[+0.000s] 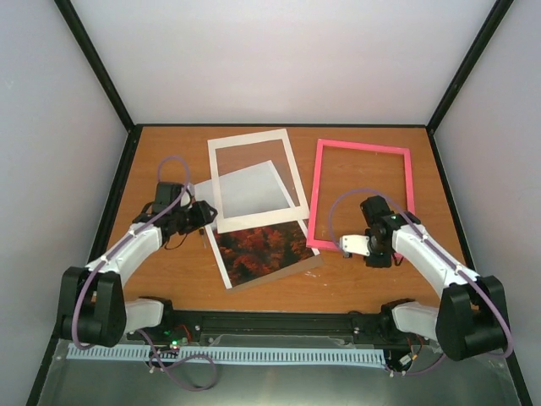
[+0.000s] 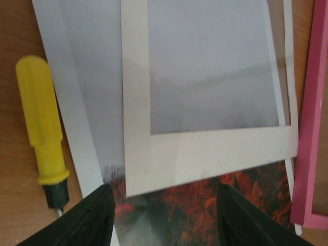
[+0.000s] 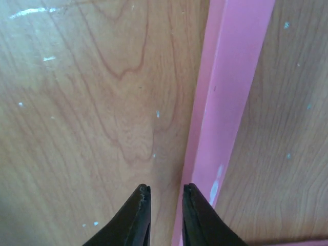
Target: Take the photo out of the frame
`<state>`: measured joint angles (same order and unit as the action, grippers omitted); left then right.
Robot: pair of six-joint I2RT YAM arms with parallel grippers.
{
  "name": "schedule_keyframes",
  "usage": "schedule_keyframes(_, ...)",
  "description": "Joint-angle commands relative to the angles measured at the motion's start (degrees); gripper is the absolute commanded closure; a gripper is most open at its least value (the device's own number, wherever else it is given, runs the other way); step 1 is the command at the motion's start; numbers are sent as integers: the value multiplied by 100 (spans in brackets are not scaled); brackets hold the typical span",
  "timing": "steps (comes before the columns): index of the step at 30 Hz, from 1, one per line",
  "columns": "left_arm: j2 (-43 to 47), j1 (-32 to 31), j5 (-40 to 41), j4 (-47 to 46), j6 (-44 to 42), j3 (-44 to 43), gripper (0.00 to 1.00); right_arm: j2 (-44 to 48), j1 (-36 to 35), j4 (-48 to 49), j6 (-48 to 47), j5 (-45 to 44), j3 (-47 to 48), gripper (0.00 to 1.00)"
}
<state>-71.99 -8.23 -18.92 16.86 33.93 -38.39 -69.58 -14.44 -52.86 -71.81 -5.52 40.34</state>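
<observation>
— Left pincer (image 2: 164,190): spread wide, gripping nothing, low over photo (image 2: 189,218)'s near-left edge. Screwdriver (image 2: 40,118) just left, bare table (image 1: 169,279) beyond.
— Photo's lie?
— Flat, outside frame (image 1: 314,199). Long axis running away from arms, red trees nearest, sky end under mat (image 1: 215,182). Frame just right, long axis likewise.
— Right pincer (image 3: 166,188)?
— Nearly closed, holding nothing, pointing down beside frame's near rail, elbow bent.

You've got a wooden table (image 1: 169,279) with the pink frame (image 1: 315,194) lying flat at 2 o'clock, one corner overlapping the photo's edge. The white mat (image 1: 262,216) at 12 overlaps the photo (image 1: 262,245) toward 6, which lies on a brown board (image 1: 292,271). A yellow-handled screwdriver (image 2: 41,133) lies just beside the photo at 9.
</observation>
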Motion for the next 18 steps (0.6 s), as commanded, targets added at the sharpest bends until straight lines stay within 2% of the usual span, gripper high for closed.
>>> schedule_keyframes(1,267,-38,-186,347,20,238,44,222,35,-528,-23,358,478,75)
schedule_keyframes(4,165,-38,-322,313,44,426,44,-67,-123,-702,921,1822,1346,57)
schedule_keyframes(8,159,-38,-92,35,232,600,43,-612,-753,-304,2416,3267,2183,53)
schedule_keyframes(11,-10,-38,-132,-112,314,541,43,-932,-1439,476,3334,3474,2299,53)
schedule_keyframes(14,-206,-38,-44,-162,360,503,42,-1322,-1985,1218,3789,3405,2362,53)
schedule_keyframes(18,-424,-38,-22,-347,435,510,40,-1903,-2162,2078,4141,3346,2249,53)
